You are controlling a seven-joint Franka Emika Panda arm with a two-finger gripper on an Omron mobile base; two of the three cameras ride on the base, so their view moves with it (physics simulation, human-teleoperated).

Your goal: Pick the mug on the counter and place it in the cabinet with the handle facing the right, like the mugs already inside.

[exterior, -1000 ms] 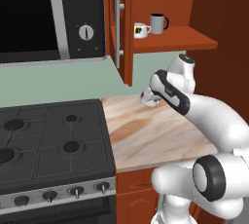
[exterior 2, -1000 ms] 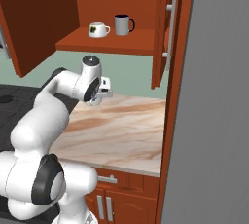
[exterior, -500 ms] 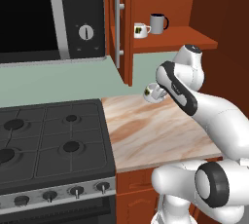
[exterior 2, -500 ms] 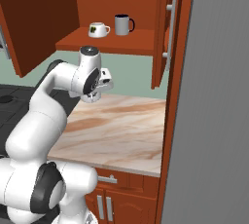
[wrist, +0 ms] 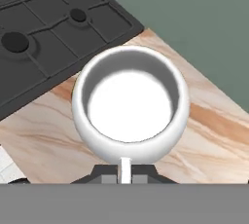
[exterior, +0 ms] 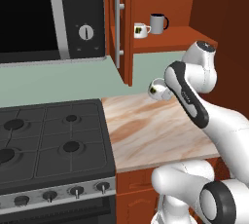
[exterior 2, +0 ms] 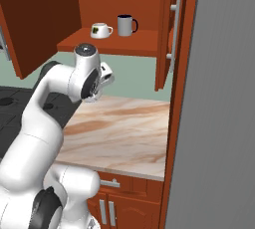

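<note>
1. The mug (exterior: 156, 89) is up in the air over the back of the counter (exterior: 151, 130), below the cabinet (exterior: 168, 43) shelf, clear of the marble.
2. The claw (wrist: 125, 167) is pinching the mug. In the hand view the rim faces the camera and the handle (wrist: 125, 165) runs down between the dark tips, so it looks like the grip is on or right at the handle side.
3. Emblem faces out toward the stove (exterior: 48, 145) in the left base view.
4. Handling guess: small, rigid, light, glazed so probably slick. Ceramic, so a drop onto the counter would be bad news.
5. A handle-side hold is okay for carrying, but the bowl hangs off to one side and could swing or twist.
6. Two mugs already sit on the shelf: white mug (exterior 2: 101, 30) and grey mug (exterior 2: 126, 25), handles to the right.
7. Free shelf is near the front edge, so the placement needs care not to bump them, with the handle turned right.
</note>
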